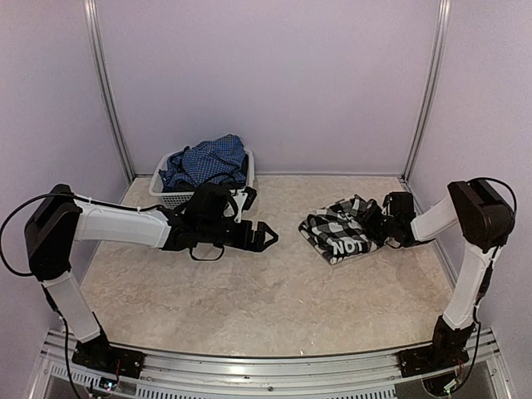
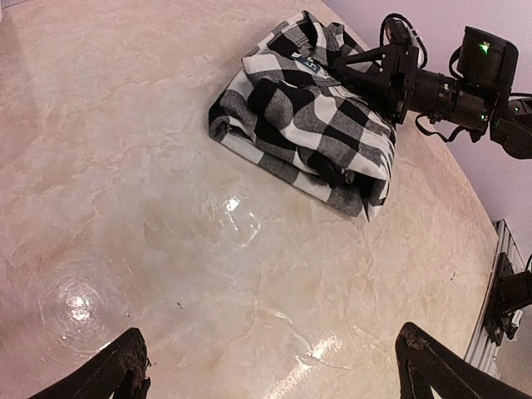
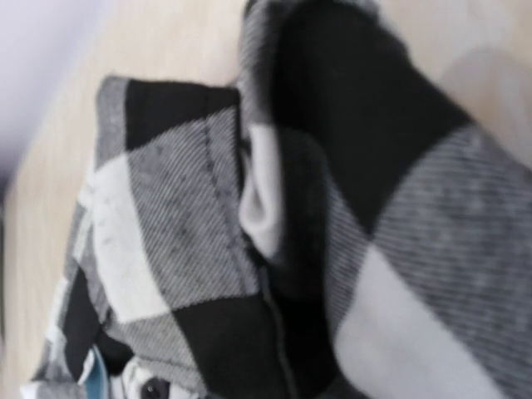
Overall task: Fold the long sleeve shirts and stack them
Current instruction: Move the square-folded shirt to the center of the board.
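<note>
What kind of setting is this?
Probably a lab robot enclosure, not a home: plain walls around a marble-look tabletop, arms bolted to a metal rail, staged laundry basket.

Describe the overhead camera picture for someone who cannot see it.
A folded black-and-white checked shirt lies on a pale table, the right gripper at its edge. The left gripper is open and empty mid-table; behind it a blue shirt fills a white basket.

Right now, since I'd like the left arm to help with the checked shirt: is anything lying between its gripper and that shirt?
Nothing visible does. Only bare table lies between the open left gripper and the black-and-white shirt; the right gripper is at the shirt's opposite side.
</note>
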Motion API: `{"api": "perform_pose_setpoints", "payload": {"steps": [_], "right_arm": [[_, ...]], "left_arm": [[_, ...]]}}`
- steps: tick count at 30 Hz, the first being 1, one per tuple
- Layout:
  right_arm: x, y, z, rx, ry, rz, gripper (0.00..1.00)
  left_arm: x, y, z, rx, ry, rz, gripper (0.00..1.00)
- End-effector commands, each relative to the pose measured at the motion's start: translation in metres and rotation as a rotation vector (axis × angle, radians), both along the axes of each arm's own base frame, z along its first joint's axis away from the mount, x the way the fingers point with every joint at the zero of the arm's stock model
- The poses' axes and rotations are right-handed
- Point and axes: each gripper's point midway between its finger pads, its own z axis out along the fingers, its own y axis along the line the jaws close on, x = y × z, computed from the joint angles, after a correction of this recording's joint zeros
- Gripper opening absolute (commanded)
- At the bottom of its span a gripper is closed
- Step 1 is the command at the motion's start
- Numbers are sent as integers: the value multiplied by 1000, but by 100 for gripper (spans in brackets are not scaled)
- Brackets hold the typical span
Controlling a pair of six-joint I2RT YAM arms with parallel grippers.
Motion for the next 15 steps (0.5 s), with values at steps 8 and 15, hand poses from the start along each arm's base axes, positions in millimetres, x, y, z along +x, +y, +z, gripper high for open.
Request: {"api": "perform_pose_setpoints", "payload": {"steps": [8,15], "right_arm": [[32,-54,33,38,-120,-279,43],[-3,-34,74,-8,-203,-168,44]], "left_arm": [[16,15,17,-8,-15,66,99],[20,19,18,-5,-24,83,99]]}}
